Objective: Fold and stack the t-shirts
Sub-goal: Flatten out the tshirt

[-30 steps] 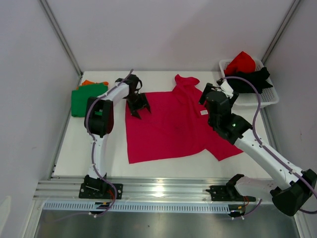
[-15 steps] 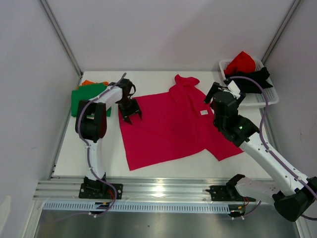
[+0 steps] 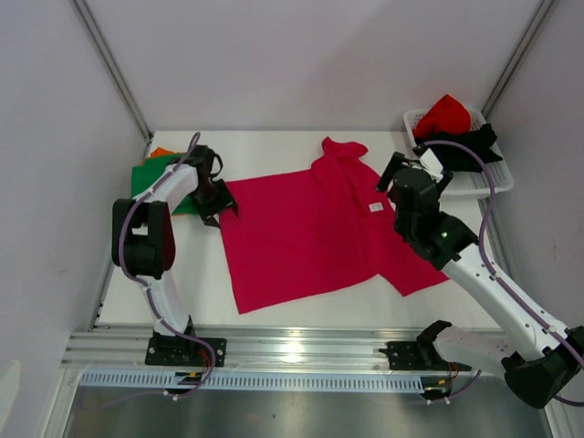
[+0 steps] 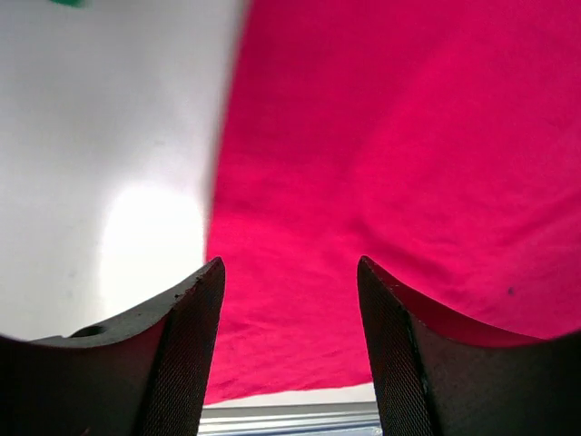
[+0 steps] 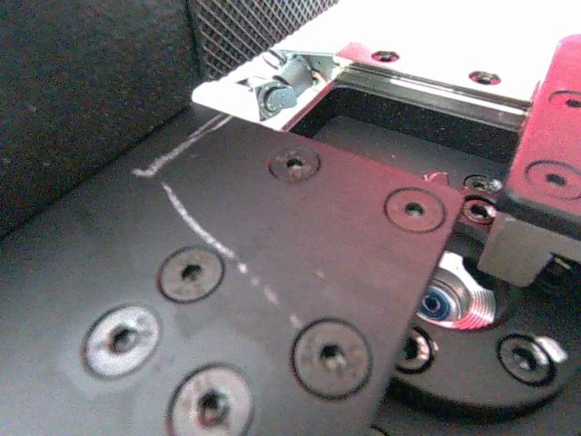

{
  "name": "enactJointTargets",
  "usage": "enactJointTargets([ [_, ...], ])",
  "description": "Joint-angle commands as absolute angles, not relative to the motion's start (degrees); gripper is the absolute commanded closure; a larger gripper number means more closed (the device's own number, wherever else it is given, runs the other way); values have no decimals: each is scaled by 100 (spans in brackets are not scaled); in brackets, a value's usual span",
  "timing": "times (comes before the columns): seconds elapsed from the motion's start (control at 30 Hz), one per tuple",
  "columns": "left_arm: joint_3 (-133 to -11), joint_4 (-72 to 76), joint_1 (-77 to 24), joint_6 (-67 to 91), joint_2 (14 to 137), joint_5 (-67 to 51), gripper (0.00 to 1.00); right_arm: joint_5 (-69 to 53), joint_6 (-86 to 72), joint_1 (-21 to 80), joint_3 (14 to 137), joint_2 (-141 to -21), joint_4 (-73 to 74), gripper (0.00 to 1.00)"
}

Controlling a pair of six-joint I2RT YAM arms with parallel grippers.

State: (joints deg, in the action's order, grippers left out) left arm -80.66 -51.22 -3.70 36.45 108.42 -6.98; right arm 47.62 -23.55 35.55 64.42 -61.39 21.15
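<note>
A magenta-pink t-shirt (image 3: 310,228) lies spread flat on the white table, collar toward the right. My left gripper (image 3: 217,208) is at the shirt's far left corner. In the left wrist view my left gripper (image 4: 290,268) is open, and the pink cloth (image 4: 408,136) lies below and between the fingers (image 4: 182,345). My right gripper (image 3: 415,178) is raised near the shirt's upper right part, empty, its fingers apart. A green shirt (image 3: 151,178) lies folded at far left on an orange one (image 3: 161,151). Red (image 3: 444,114) and black (image 3: 461,146) shirts fill the basket.
The white lattice basket (image 3: 493,182) stands at the back right corner. The right wrist view shows only the arm's own black plates and screws (image 5: 327,354). An aluminium rail (image 3: 301,342) runs along the table's near edge. Walls close in on both sides.
My left gripper has moved left, from over the shirt's upper left part to its left corner, and that edge has shifted left. My right gripper pulled back and up slightly.
</note>
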Motion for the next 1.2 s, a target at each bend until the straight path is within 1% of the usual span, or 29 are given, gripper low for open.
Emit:
enactJointTargets([
  [0.0,-8454,-4990,-860,3420,10800,-994,36,4693,-2390,3533,6636,-6108,2013,20],
  [0.07,-8920,-5193,-1133,3375,11047,-879,37,4623,-2478,3533,6636,-6178,2030,20],
  [0.1,-8999,-5281,-1212,3358,11257,-879,37,4588,-2505,3542,6636,-6205,2030,20],
  [0.27,-9219,-5098,-1731,3419,11504,-1187,36,4544,-2549,3559,6583,-6301,1995,20],
  [0.37,-9841,-5430,-2065,3393,11890,-985,36,4535,-2558,3560,6600,-6319,1995,20],
  [0.43,-9931,-5598,-2258,3384,12127,-888,36,4535,-2566,3551,6592,-6311,1995,20],
  [0.6,-9756,-5643,-2470,3393,12226,-642,37,4544,-2584,3542,6548,-6275,2004,20],
  [0.83,-8957,-5678,-2496,3419,11901,-71,38,4404,-2698,3542,6504,-6240,1969,20],
  [0.9,-8930,-5774,-2496,3445,11935,165,38,4377,-2698,3542,6504,-6231,1960,20],
  [1.17,-9088,-5994,-2496,3489,12305,140,40,4377,-2663,3551,6548,-6100,1995,20],
])
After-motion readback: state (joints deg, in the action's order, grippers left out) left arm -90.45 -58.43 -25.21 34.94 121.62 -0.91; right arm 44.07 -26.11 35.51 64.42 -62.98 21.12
